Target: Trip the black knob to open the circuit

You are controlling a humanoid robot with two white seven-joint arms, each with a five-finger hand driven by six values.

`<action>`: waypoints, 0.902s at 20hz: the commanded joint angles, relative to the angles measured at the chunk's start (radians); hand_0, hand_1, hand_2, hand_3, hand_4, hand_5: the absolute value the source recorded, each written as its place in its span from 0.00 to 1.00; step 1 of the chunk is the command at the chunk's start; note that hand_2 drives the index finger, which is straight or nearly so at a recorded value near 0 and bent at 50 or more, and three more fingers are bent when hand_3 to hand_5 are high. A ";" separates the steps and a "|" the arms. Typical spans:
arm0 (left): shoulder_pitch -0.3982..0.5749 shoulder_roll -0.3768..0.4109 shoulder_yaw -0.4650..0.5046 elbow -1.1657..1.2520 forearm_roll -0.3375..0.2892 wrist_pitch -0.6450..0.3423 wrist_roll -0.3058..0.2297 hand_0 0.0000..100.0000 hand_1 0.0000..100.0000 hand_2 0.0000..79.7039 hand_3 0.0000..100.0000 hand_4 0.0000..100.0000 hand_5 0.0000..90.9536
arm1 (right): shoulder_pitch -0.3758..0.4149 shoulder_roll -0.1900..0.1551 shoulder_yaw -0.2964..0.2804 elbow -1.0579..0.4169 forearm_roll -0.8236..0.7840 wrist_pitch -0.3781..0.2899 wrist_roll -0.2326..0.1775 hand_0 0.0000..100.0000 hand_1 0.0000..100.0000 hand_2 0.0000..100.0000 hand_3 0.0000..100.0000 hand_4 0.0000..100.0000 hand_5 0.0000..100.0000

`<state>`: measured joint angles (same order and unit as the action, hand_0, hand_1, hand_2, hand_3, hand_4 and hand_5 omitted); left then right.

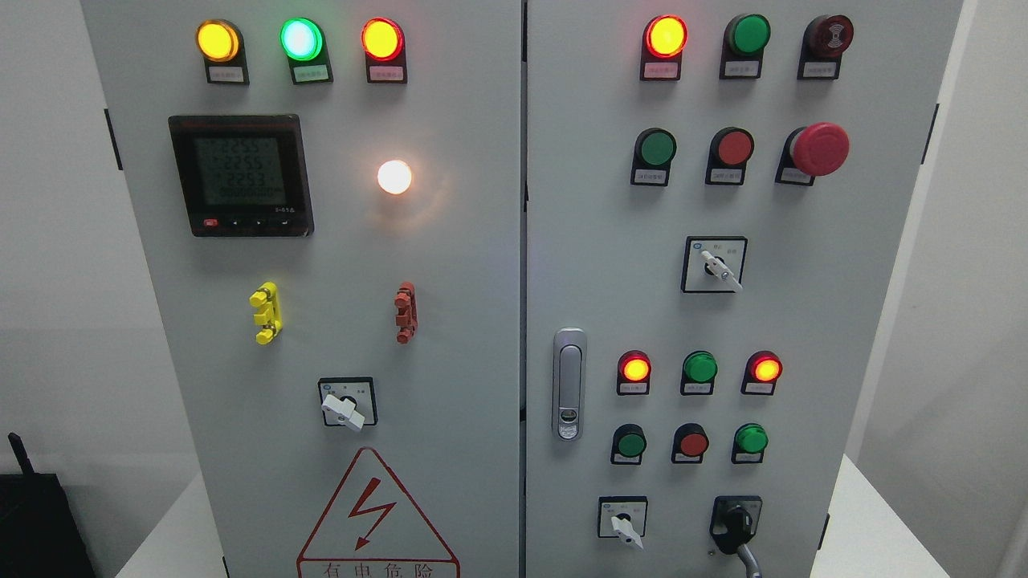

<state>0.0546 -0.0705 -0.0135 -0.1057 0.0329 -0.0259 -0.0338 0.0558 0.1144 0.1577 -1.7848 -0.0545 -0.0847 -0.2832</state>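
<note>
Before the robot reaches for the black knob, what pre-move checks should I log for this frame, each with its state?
1. Black rotary knob at the grey cabinet's lower right in view: ok.
2. Knob free of obstruction: ok.
3. Knob's present switch position: cannot tell.
4. Robot hands visible: not ok, neither shows.
5. Panel powered, round red indicator lamp lit: ok.
6. Red mushroom emergency button untouched: ok.

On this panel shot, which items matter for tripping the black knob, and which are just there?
Belongs to the job:
black knob, lower right of the right door; no robot hand is in view.

Just there:
white selector switches
red mushroom button
digital meter
door latch
indicator lamps, e.g. the lit green one
</note>
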 commanded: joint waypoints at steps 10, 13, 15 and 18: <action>-0.002 0.000 0.001 0.000 0.002 -0.003 0.000 0.12 0.39 0.00 0.00 0.00 0.00 | -0.020 0.010 0.051 -0.044 0.002 -0.020 0.029 0.00 0.10 0.11 1.00 1.00 1.00; -0.002 0.000 0.001 0.000 0.002 -0.003 0.000 0.12 0.39 0.00 0.00 0.00 0.00 | -0.020 0.010 0.051 -0.045 0.002 -0.020 0.029 0.00 0.10 0.11 1.00 1.00 1.00; -0.003 -0.002 0.001 0.000 0.002 -0.003 0.000 0.12 0.39 0.00 0.00 0.00 0.00 | -0.020 0.010 0.051 -0.045 0.002 -0.020 0.032 0.00 0.10 0.11 1.00 1.00 1.00; -0.002 0.000 0.001 0.000 0.002 -0.003 0.000 0.12 0.39 0.00 0.00 0.00 0.00 | -0.020 0.010 0.051 -0.047 0.002 -0.021 0.032 0.00 0.10 0.12 1.00 1.00 1.00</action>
<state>0.0546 -0.0705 -0.0135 -0.1057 0.0329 -0.0259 -0.0338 0.0558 0.1162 0.1630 -1.7859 -0.0547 -0.0845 -0.2835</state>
